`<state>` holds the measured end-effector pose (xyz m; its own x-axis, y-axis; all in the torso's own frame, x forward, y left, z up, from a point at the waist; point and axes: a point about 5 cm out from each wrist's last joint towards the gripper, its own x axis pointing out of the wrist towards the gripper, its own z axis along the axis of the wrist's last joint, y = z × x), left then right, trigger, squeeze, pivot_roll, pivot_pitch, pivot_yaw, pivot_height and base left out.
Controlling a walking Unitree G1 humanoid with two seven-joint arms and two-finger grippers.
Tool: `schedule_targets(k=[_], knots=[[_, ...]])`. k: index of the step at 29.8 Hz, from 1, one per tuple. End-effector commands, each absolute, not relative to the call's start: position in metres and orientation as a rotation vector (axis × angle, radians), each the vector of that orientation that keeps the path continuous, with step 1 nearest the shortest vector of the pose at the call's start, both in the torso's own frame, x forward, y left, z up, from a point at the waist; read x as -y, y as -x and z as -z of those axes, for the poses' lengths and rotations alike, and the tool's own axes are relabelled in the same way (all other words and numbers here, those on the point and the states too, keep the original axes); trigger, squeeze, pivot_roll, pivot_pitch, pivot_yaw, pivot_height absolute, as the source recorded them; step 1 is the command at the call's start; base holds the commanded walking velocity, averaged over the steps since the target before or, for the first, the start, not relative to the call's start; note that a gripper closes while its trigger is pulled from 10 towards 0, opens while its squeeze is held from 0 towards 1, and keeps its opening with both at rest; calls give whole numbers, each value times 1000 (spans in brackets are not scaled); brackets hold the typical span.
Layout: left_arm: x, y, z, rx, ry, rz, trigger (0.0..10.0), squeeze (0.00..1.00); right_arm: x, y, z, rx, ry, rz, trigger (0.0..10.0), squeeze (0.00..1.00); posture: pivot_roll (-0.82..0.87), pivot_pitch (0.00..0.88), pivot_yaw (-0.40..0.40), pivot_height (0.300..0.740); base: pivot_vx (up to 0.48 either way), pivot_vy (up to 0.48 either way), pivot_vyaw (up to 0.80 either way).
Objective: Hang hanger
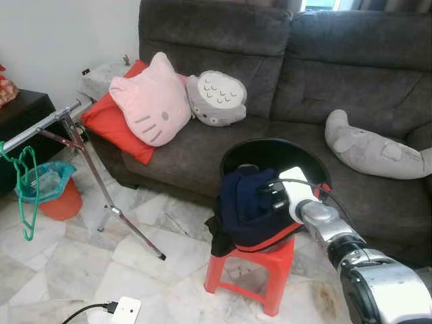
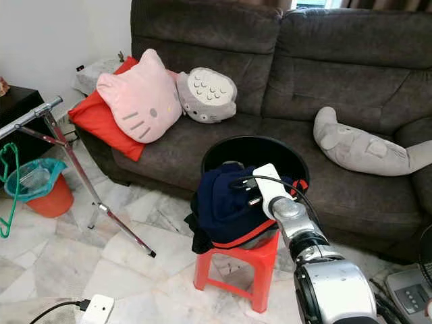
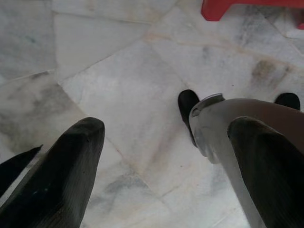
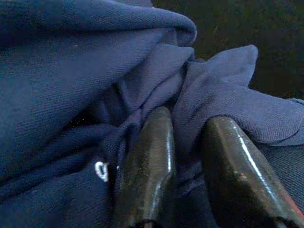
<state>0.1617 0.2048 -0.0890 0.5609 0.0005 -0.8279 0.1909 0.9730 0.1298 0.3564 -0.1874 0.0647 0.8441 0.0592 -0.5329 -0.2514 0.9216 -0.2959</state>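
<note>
A: Right wrist view first — what's the right pincer (image 4: 183, 156) doing?

B: Fingers (image 4: 147, 166) nearly together, w/ a fold of the navy garment (image 4: 95, 71) pinched between them. So it's holding cloth, not a hanger.

A: Where's that garment sit?

B: Heaped over the rim of the black basket (image 1: 270, 150), which stands on the red stool (image 1: 260, 266) in front of the grey sofa (image 1: 283, 74). From the head cam the right pincer (image 1: 271, 196) is pressed into the top of the pile.

A: And the hanger?

B: Green hanger (image 1: 25, 192) hangs by its hook from the end of the metal drying rack (image 1: 47, 123), far left, well apart from the stool. Just past it, on the floor, an orange bin (image 1: 57, 196) w/ a teal liner.

A: So task's done?

B: Hard to say. That hanger is on the rail already, but bare, nothing on it. My guess: either that one counts as finished, or clothes still need to go on a hanger & up on the rack. Can't see any other hanger in the pile.

A: Left arm?

B: Left pincer (image 3: 166, 156) hangs idle, spread wide, empty, pointing at the marble floor (image 3: 118, 95).

A: Progress, roughly?

B: Early-to-mid, I'd judge. Cloth gripped, not lifted clear of the basket; carry to the rack & hanging still ahead.
</note>
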Motion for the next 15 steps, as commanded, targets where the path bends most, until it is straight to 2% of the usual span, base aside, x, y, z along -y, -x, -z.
schedule_targets(k=[1, 7, 11, 15], knots=[[-202, -158, 91, -996, -223, 116, 10000, 0, 190, -358, -69, -529, 373, -159, 10000, 1000, 40, 0, 14, 740, 0, 0, 0], [-200, -158, 92, -992, -226, 114, 10000, 0, 200, -365, -82, -477, 340, -83, 10000, 1000, 40, 0, 14, 740, 0, 0, 0], [-206, -157, 91, -992, -229, 109, 10000, 0, 211, -371, -94, -436, 183, 41, 10000, 1000, 41, 0, 15, 740, 0, 0, 0], [-208, -157, 91, -993, -233, 109, 10000, 0, 214, -373, -99, -424, 101, 81, 10000, 1000, 38, 0, 18, 740, 0, 0, 0]])
